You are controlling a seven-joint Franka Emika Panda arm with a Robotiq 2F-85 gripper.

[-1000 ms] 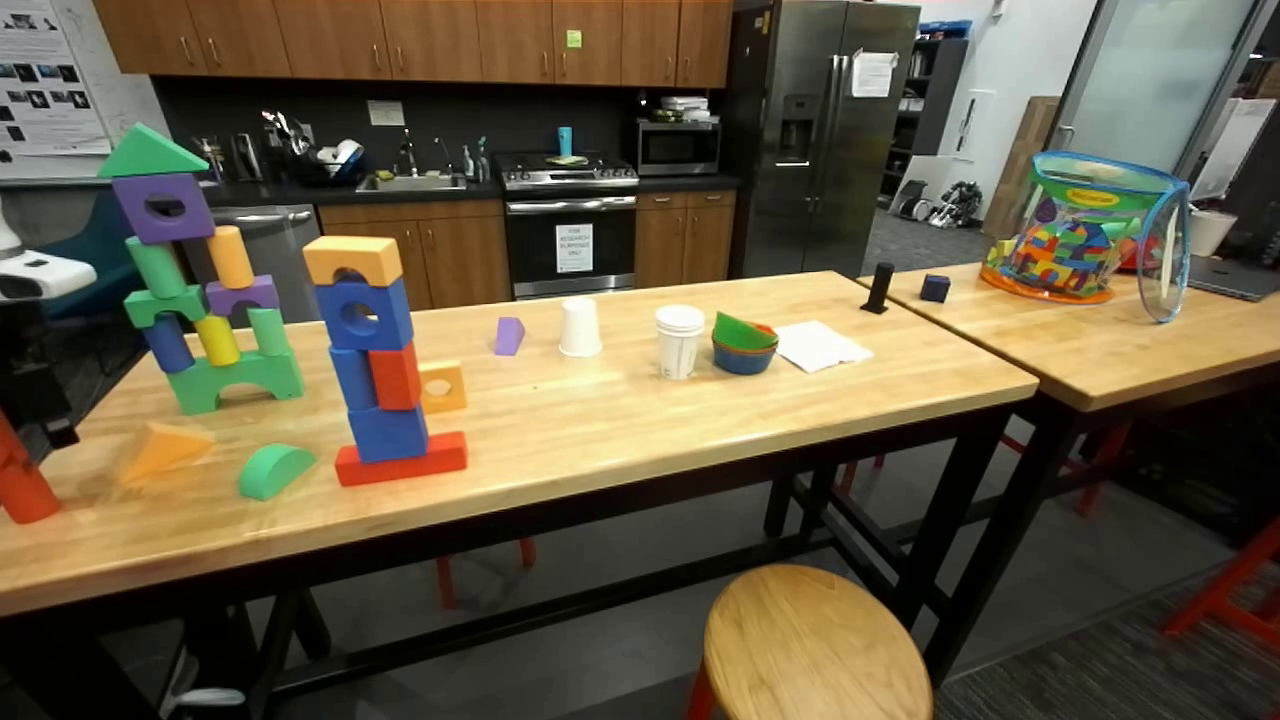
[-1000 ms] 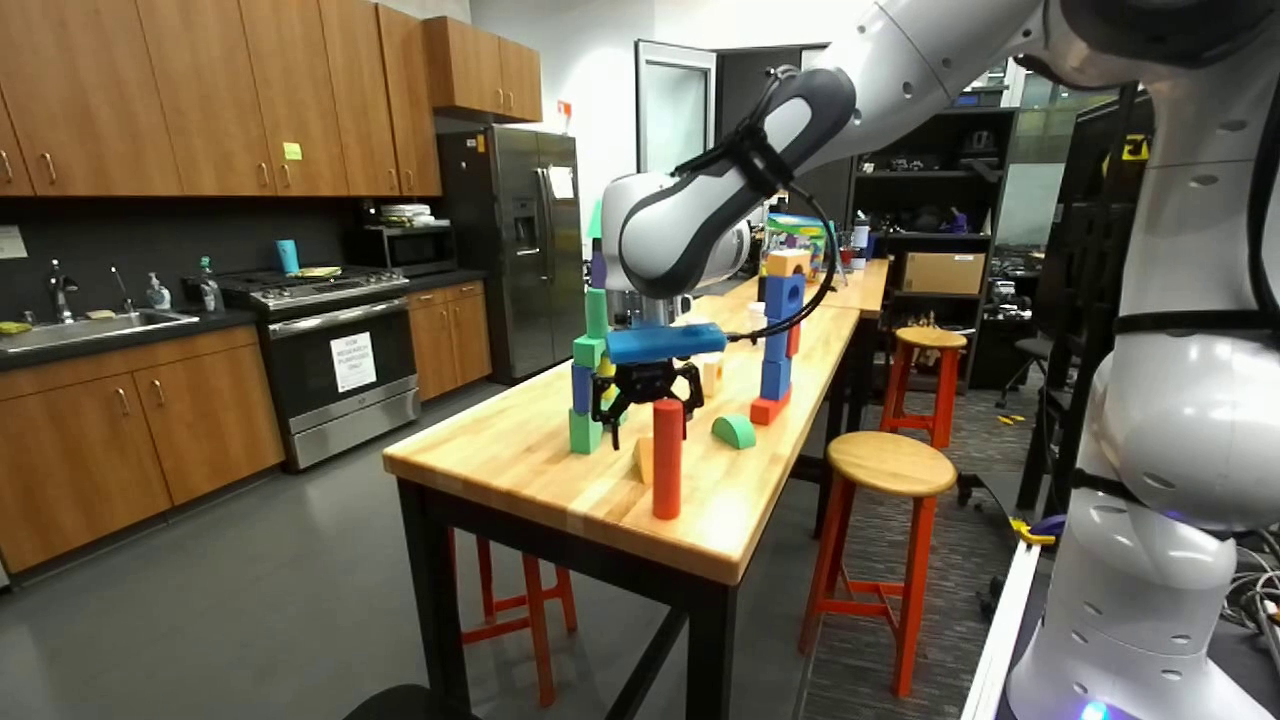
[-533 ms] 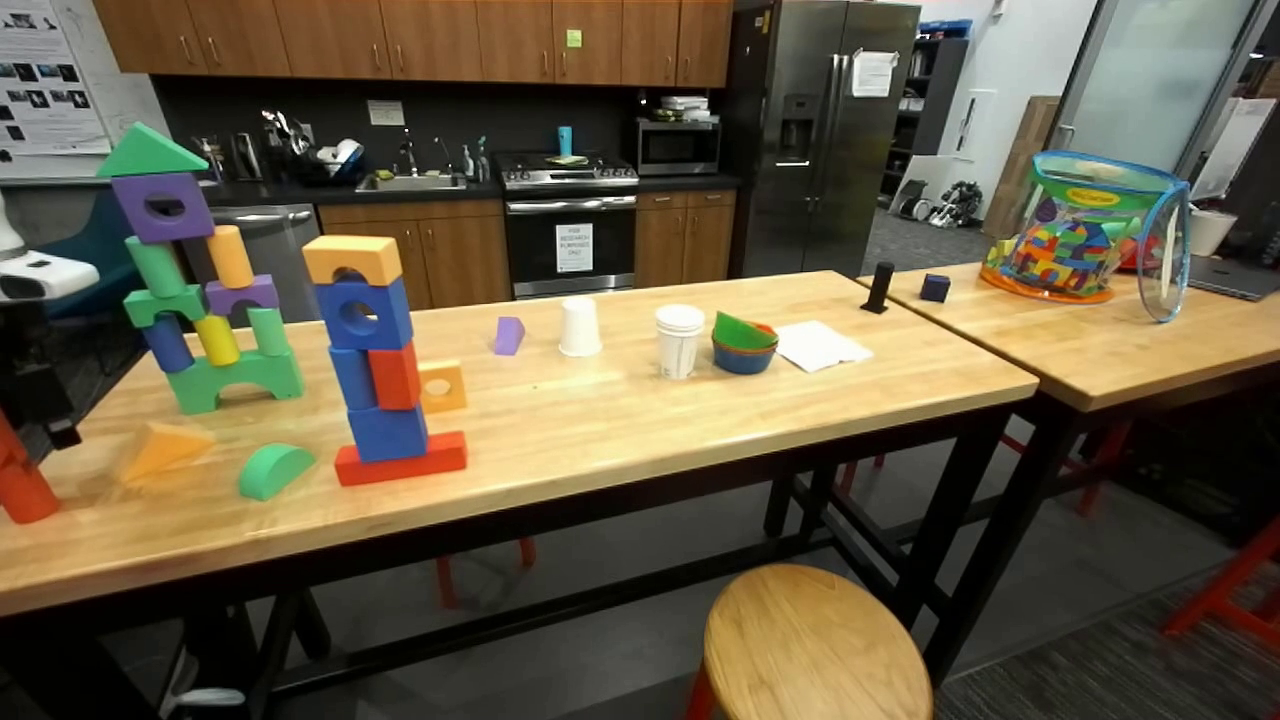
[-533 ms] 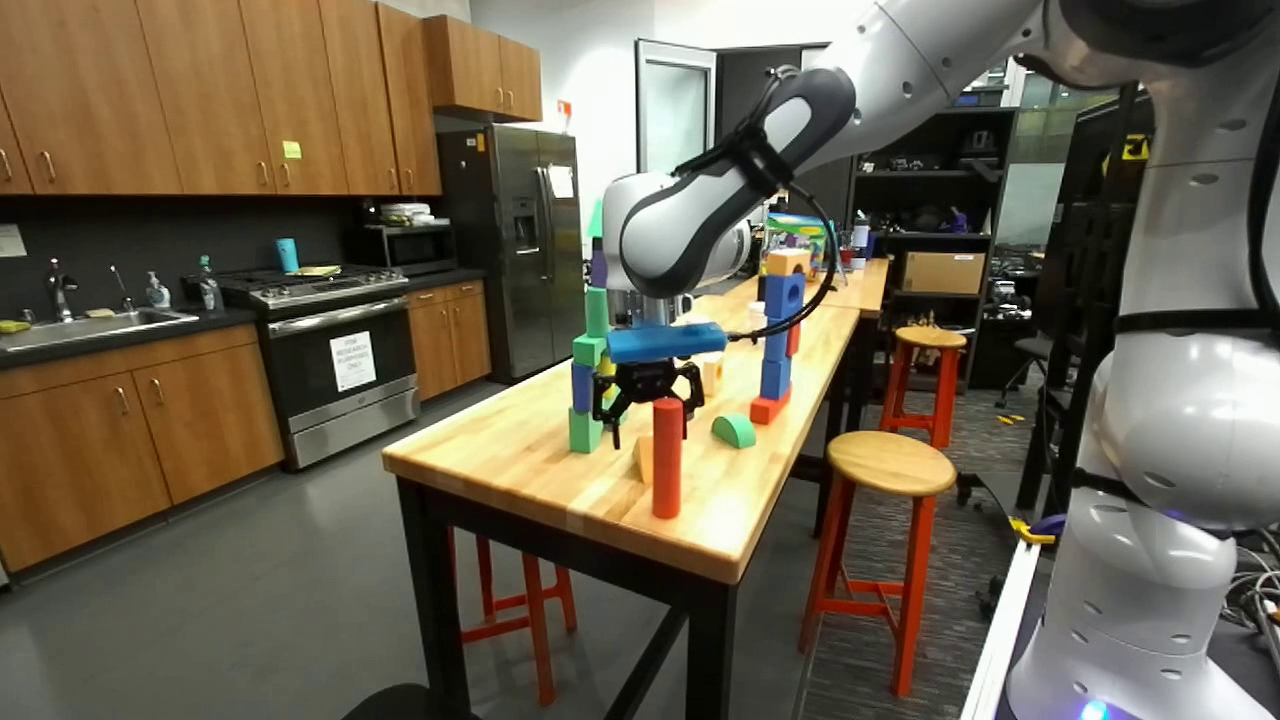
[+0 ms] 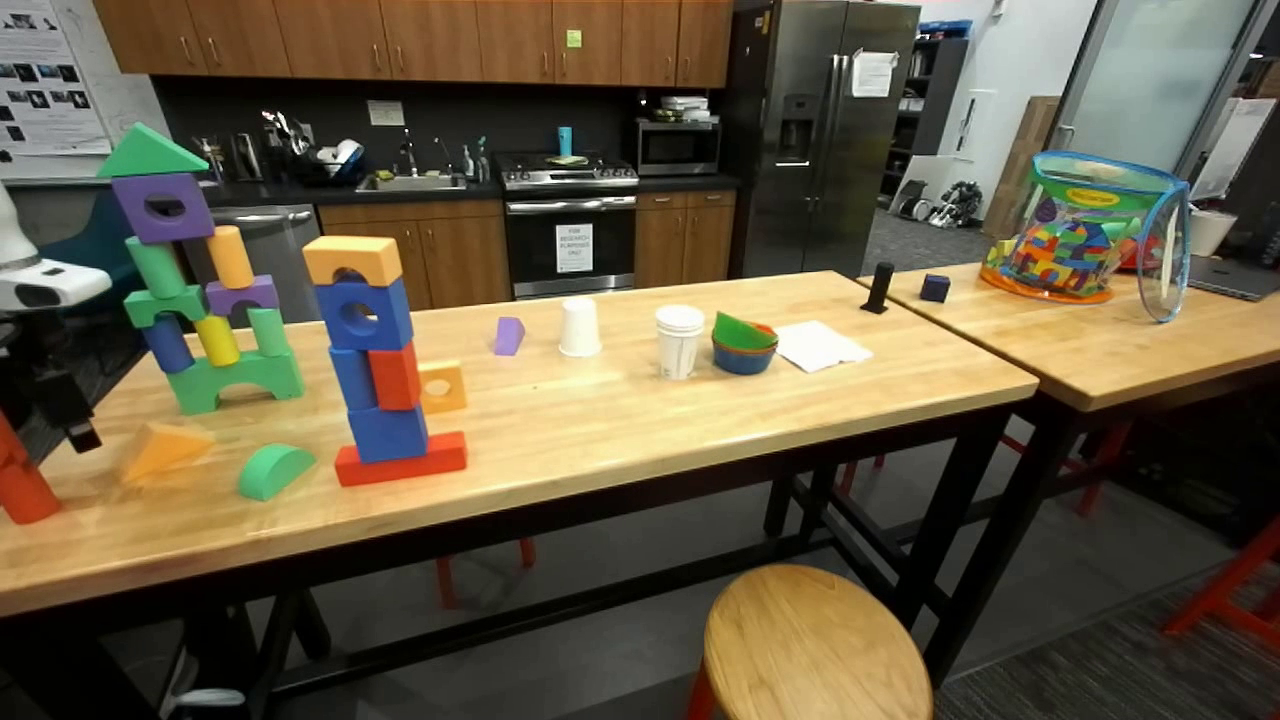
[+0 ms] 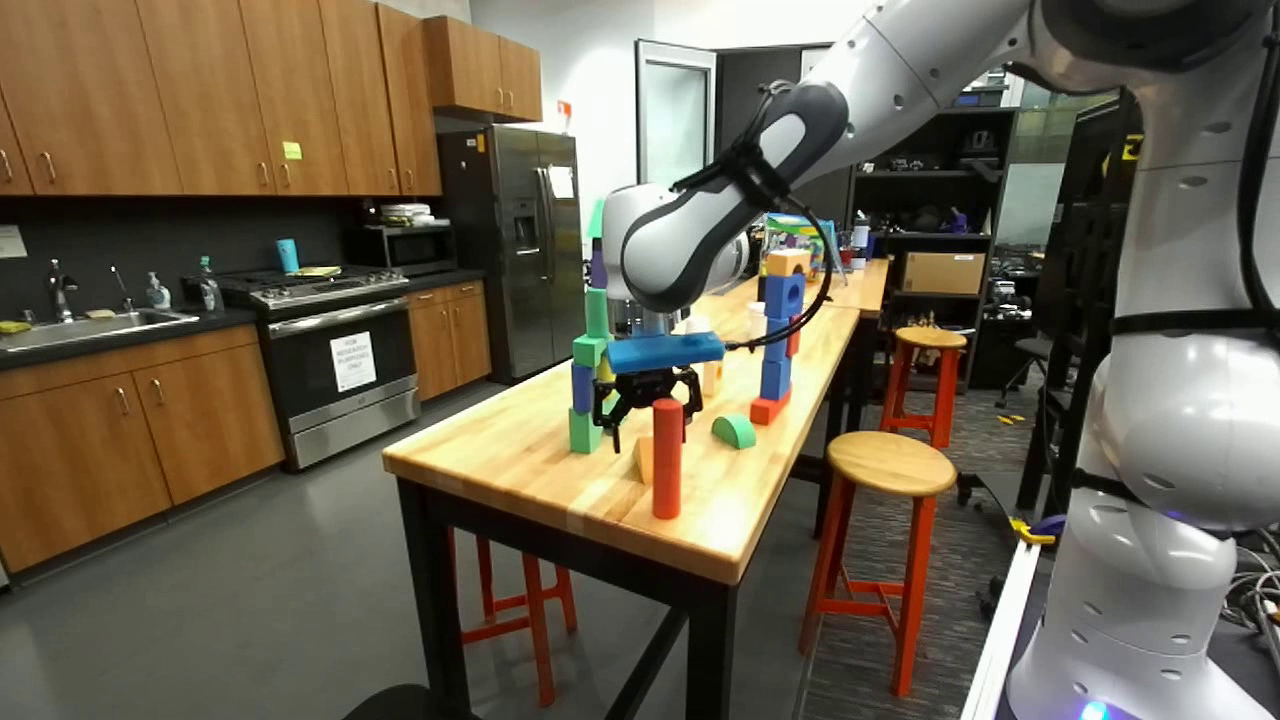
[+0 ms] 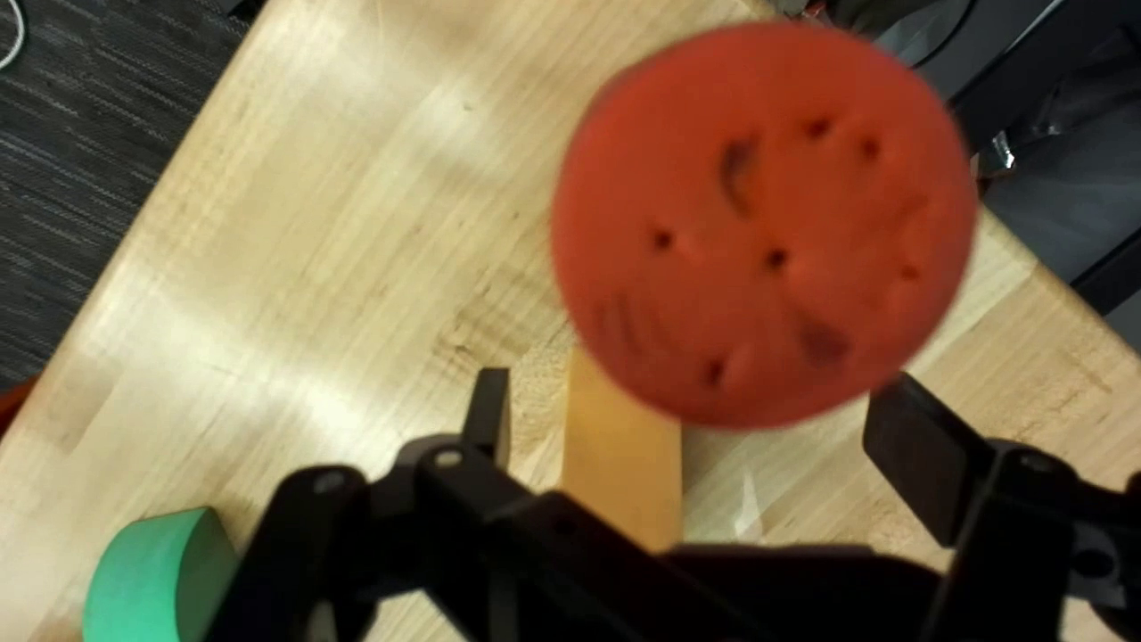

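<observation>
Gripper (image 6: 651,438) spread apart near upright red cylinder (image 6: 667,462).
We see its pitted, foam-like round top; it stands on the wood-grain surface (image 6: 530,465), matte orange wedge (image 5: 165,454) and green half-round (image 5: 275,472) nearby.

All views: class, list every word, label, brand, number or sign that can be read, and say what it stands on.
"FOR RESEARCH PURPOSES ONLY": sign on the oven.
Too small or blurred to read: bag label, fridge paper, wall notice, poster, orange tag, any print on a cup.
Wrist view: no text to be seen.
</observation>
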